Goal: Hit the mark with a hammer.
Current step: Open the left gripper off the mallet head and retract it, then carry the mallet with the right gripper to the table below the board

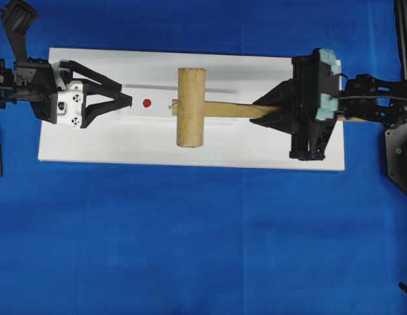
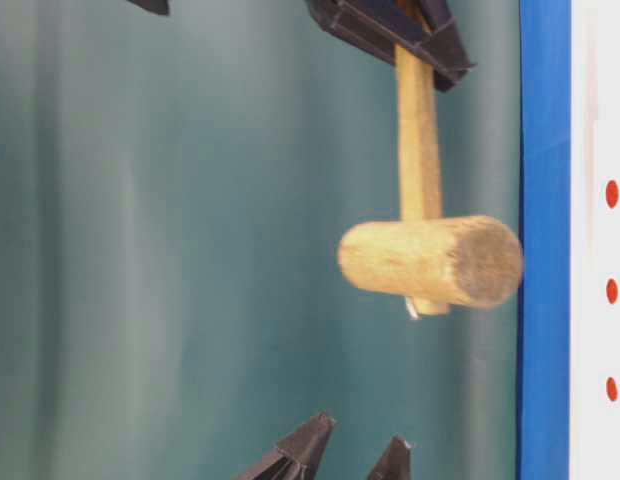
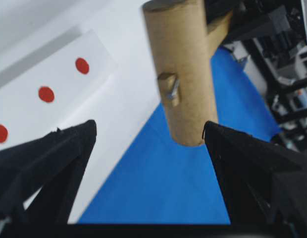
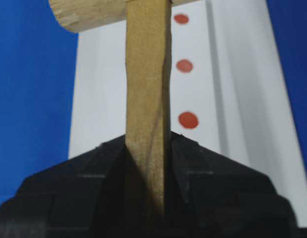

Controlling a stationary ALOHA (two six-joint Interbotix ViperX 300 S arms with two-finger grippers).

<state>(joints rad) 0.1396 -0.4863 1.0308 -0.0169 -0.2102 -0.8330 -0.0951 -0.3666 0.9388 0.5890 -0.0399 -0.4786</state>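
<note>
The hammer is a light wooden mallet; its head (image 1: 191,107) hangs above the white board (image 1: 190,151), as the table-level view shows (image 2: 430,260). My right gripper (image 1: 272,111) is shut on its flat handle (image 4: 148,89), jaws pressed to both sides (image 4: 148,141). One red mark (image 1: 147,103) shows on the board just left of the head; the wrist views show three red marks in a row (image 4: 184,65). My left gripper (image 1: 125,93) stands open and holds nothing, left of the mark. In its own view (image 3: 148,131) the head (image 3: 185,74) hangs ahead of the fingers.
The board lies on a blue cloth (image 1: 190,249) that covers the table. A raised strip (image 1: 151,85) runs along the board behind the mark. Black arm hardware (image 1: 397,151) stands at the right edge. A small metal pin (image 3: 172,90) sticks out of the hammer head.
</note>
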